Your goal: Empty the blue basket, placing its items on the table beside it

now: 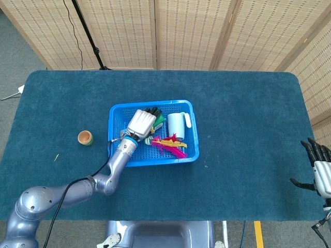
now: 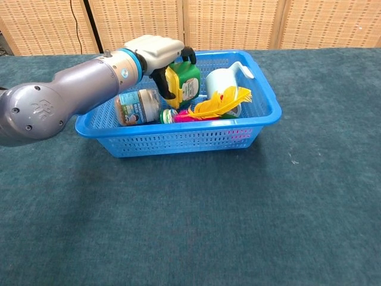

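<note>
I see right hand [image 1: 321, 173] cut by right frame edge, head view. Left hand [image 2: 156, 52] covers upper part of green container [image 2: 184, 83]; label unreadable.

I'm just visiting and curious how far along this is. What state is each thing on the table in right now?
blue basket: upright, not yet emptied.
green container: held by the left hand, lifted in the basket.
jar: on its side in the basket.
white mug: in the basket.
feathers: in the basket.
small cup: on the table, outside the basket.
left hand: fingers around the green container.
right hand: empty, fingers apart, at the table's edge.
</note>
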Robot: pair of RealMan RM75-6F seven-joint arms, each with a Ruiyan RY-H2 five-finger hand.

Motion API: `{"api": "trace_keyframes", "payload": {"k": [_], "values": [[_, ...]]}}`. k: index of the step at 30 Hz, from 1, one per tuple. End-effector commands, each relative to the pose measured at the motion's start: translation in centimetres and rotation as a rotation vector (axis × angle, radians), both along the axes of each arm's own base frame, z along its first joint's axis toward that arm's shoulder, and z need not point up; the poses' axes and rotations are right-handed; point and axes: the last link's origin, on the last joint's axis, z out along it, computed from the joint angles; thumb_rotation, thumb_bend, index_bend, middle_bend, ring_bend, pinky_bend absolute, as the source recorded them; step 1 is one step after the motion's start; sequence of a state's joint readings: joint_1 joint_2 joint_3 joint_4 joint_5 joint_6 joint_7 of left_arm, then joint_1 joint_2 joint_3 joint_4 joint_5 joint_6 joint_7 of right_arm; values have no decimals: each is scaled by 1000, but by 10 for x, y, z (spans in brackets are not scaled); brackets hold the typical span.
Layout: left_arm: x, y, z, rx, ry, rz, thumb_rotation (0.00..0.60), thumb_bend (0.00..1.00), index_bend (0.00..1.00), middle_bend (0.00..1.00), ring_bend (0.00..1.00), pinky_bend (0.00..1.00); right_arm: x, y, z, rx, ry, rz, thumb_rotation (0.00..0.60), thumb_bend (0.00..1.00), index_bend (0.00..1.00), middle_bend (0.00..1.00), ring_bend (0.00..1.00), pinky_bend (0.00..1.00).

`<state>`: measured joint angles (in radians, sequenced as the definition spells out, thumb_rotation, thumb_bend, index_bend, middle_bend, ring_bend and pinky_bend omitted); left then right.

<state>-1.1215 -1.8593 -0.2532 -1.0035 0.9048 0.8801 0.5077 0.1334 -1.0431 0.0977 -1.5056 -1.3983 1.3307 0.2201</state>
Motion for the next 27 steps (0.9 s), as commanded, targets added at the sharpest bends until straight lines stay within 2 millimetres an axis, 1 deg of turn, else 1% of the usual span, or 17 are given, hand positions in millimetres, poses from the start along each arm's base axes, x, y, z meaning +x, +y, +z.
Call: {"api": "trace_keyframes", "payload": {"k": [1, 4, 7, 8, 9, 11, 15, 16, 18, 20, 23, 25, 26, 27], "values": [[-2, 0, 15, 28, -38, -13, 600, 454, 458, 369, 433, 588, 1, 1, 0, -2, -2, 4, 600, 0, 0, 0, 0, 0], [-3, -2, 30, 44, -73, -20, 600, 454, 463, 372, 437, 588, 2, 2, 1, -3, -4, 7, 600, 0, 0, 0, 0, 0], [-3, -4, 53, 68, -131, -30, 600, 454, 463, 372, 438, 588, 3, 3, 2, -6, -4, 13, 600, 0, 0, 0, 0, 0], [-3, -5, 62, 78, -146, -37, 600, 454, 463, 372, 438, 588, 4, 3, 2, -7, -5, 14, 600, 0, 0, 0, 0, 0], [-5, -5, 77, 104, -170, -45, 600, 454, 463, 372, 439, 588, 4, 3, 2, -6, -6, 15, 600, 0, 0, 0, 0, 0], [-10, -7, 99, 132, -198, -47, 600, 454, 463, 372, 440, 588, 5, 4, 2, -5, -6, 18, 600, 0, 0, 0, 0, 0], [-31, -2, 141, 207, -230, -13, 600, 454, 463, 372, 441, 588, 6, 5, 1, 1, -6, 24, 600, 0, 0, 0, 0, 0], [-43, 2, 154, 235, -243, 21, 600, 454, 463, 372, 441, 588, 7, 5, 0, 3, -5, 27, 600, 0, 0, 0, 0, 0], [-60, 6, 168, 250, -253, 68, 600, 454, 463, 372, 441, 588, 8, 5, -1, 6, -4, 31, 600, 0, 0, 0, 0, 0], [-76, 9, 176, 260, -252, 106, 600, 454, 463, 372, 441, 588, 9, 6, -2, 10, -5, 34, 600, 0, 0, 0, 0, 0], [-93, 11, 180, 264, -240, 144, 600, 455, 463, 372, 440, 588, 10, 6, -3, 14, -6, 37, 600, 0, 0, 0, 0, 0], [-120, 12, 178, 244, -227, 207, 600, 454, 463, 372, 436, 588, 12, 6, -5, 28, -18, 39, 600, 0, 0, 0, 0, 0], [-130, 12, 176, 231, -227, 235, 600, 454, 463, 372, 435, 588, 12, 7, -6, 35, -25, 40, 600, 0, 0, 0, 0, 0], [-145, 12, 172, 216, -225, 272, 600, 454, 463, 372, 435, 588, 13, 7, -7, 44, -30, 41, 600, 0, 0, 0, 0, 0]]}}
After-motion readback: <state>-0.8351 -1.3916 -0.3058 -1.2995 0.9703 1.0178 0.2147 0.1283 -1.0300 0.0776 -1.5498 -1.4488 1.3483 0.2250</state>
